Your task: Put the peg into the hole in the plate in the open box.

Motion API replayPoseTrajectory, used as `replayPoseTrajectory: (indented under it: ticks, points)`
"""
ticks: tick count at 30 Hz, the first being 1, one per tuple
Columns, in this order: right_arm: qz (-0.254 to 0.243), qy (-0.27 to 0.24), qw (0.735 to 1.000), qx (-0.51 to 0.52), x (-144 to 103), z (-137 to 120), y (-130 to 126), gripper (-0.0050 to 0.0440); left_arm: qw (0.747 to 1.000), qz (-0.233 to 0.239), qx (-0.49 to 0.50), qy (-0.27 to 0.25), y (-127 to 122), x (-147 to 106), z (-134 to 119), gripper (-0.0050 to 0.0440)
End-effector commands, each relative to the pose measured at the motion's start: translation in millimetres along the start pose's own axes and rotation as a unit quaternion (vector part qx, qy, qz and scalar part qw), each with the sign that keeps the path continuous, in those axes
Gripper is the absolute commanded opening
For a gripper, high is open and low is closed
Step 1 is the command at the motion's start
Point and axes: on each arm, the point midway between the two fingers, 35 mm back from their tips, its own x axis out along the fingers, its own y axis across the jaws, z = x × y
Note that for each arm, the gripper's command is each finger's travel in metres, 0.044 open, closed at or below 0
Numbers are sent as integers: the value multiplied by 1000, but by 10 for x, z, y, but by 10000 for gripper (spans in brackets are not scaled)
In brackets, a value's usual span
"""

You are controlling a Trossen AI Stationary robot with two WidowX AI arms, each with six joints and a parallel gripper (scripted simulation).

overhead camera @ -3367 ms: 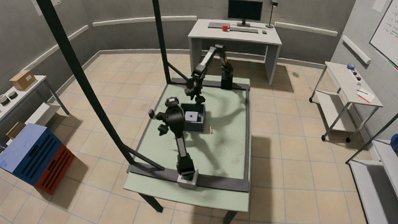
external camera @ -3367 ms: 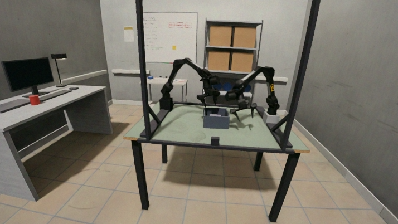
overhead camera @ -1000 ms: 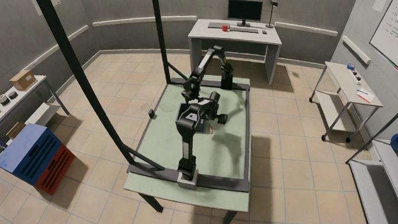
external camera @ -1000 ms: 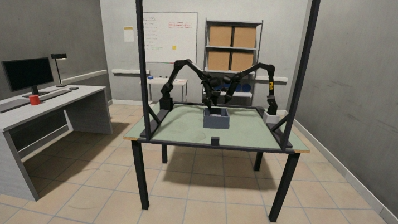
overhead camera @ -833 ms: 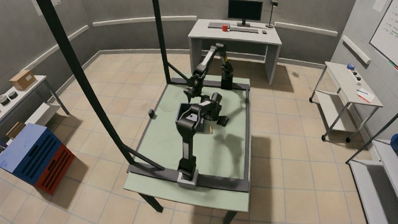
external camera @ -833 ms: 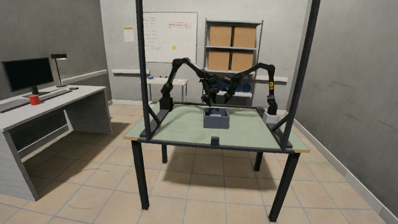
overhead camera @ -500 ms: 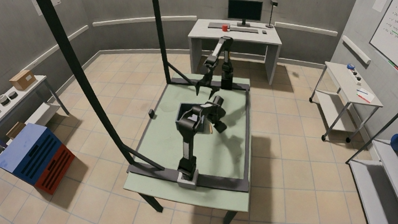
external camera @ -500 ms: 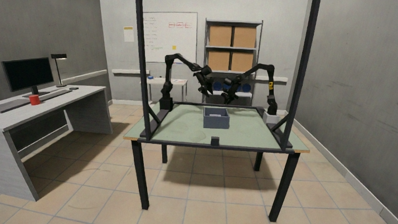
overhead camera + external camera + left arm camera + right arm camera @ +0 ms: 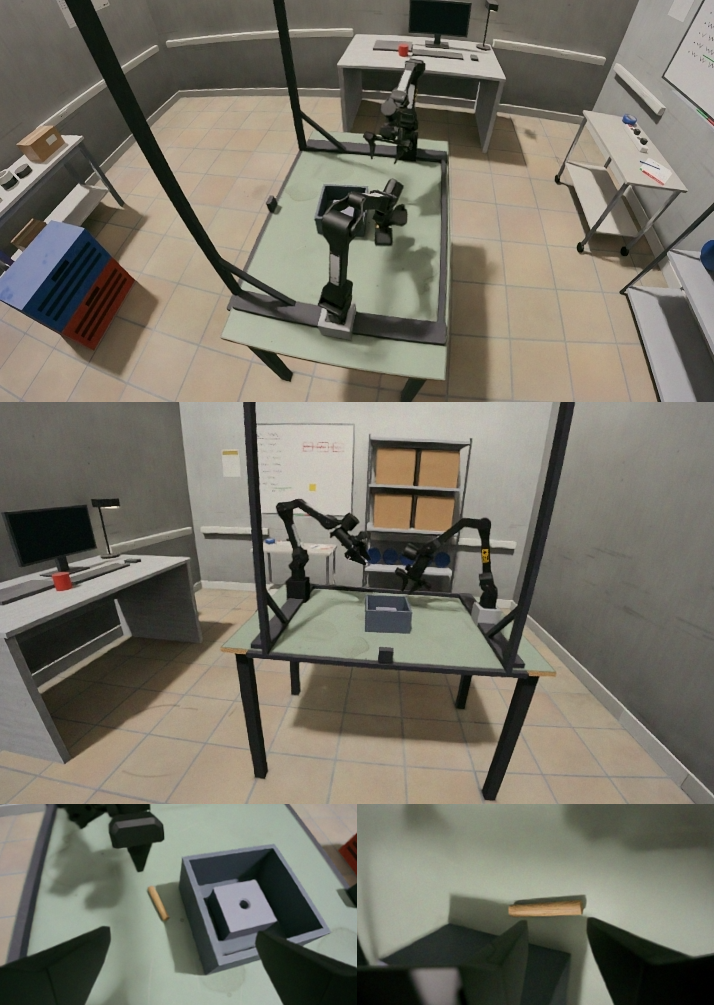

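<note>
Peg, wooden (image 9: 158, 904) (image 9: 545, 909) — lying on the table top (image 9: 295, 260) (image 9: 330, 627) (image 9: 130, 952) (image 9: 644, 894), centre of the right wrist frame, outside the open box (image 9: 345, 188) (image 9: 388, 622) (image 9: 193, 907) (image 9: 478, 943); hidden in the top and exterior views. Plate (image 9: 350, 211) (image 9: 386, 608) (image 9: 233, 918), mostly covered by the right arm (image 9: 338, 260) (image 9: 486, 547) in the top view; hole (image 9: 244, 904) unfilled. Left gripper (image 9: 384, 159) (image 9: 367, 552) (image 9: 183, 934): spread wide, fingers cropped in its wrist frame. Right gripper (image 9: 392, 227) (image 9: 405, 583) (image 9: 138, 851) (image 9: 557, 921): partly parted — nothing grasped.

The left gripper (image 9: 383, 158) (image 9: 368, 554) (image 9: 185, 935) has pulled back — the right gripper (image 9: 391, 229) (image 9: 405, 583) (image 9: 140, 867) (image 9: 557, 926) has crossed the box (image 9: 345, 188) (image 9: 388, 622) (image 9: 195, 912) (image 9: 469, 939).
</note>
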Motion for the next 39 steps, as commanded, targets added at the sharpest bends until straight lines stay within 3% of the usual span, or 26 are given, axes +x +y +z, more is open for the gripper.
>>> replayPoseTrajectory:
  ticks: [1, 6, 10, 17, 19, 29, 33, 39]
  points:
    - [11, 4, 997, 74, 32, 0, -14, 170, 999, 9, -9, -33, 91, -157, -38, 440]
    - [16, 16, 983, 184, 87, -17, -52, 170, 998, 20, -18, -56, 173, -256, -142, 440]
    - [20, 30, 954, 296, 140, -37, -94, 170, 996, 28, -24, -75, 232, -327, -232, 440]
    - [19, 54, 883, 466, 214, -70, -160, 170, 995, 35, -30, -91, 280, -379, -310, 440]
    - [19, 54, 883, 466, 214, -70, -160, 170, 995, 35, -30, -91, 280, -379, -310, 440]
    - [10, 79, 776, 626, 283, -106, -229, 170, 995, 35, -30, -89, 279, -366, -305, 440]
    - [9, 83, 759, 646, 285, -117, -232, 170, 995, 34, -28, -88, 272, -364, -298, 440]
    - [13, 82, 758, 647, 280, -101, -208, 170, 995, 34, -28, -88, 272, -364, -298, 440]
